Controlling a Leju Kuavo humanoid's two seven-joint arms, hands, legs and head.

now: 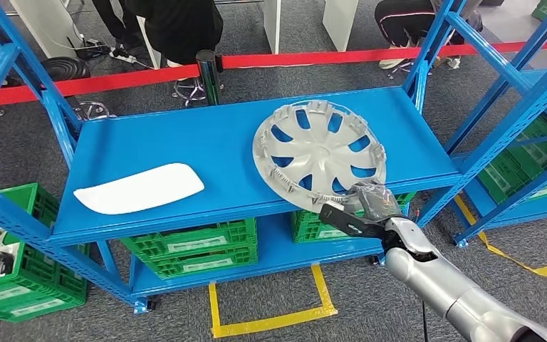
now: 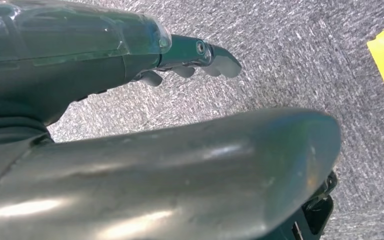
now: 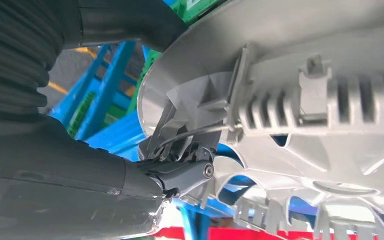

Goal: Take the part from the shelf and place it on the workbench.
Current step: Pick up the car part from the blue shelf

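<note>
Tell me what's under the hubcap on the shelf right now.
The hubcap lies inner side up on the blue shelf, whose surface shows through its cutouts. The right hand is at its near rim; fingers reach its clips. Whether any finger is beneath the rim is hidden.

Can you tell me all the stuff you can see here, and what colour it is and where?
Hubcap: one, silver, right side of the top shelf, its near edge at the shelf's front.
Panel: one, white, flat on the left of the same shelf.
Shelves: two units, blue, one in front and one at the right.
Crates: several, green, on the lower shelves and the floor at left.
Barrier tape: one, red, behind the shelf.
Floor tape: yellow, on the grey carpet.
People: legs showing, dark clothes, behind the barrier.
Right hand: grey, fingers at the hubcap's near rim.
Left hand: dark, above the carpet.
</note>
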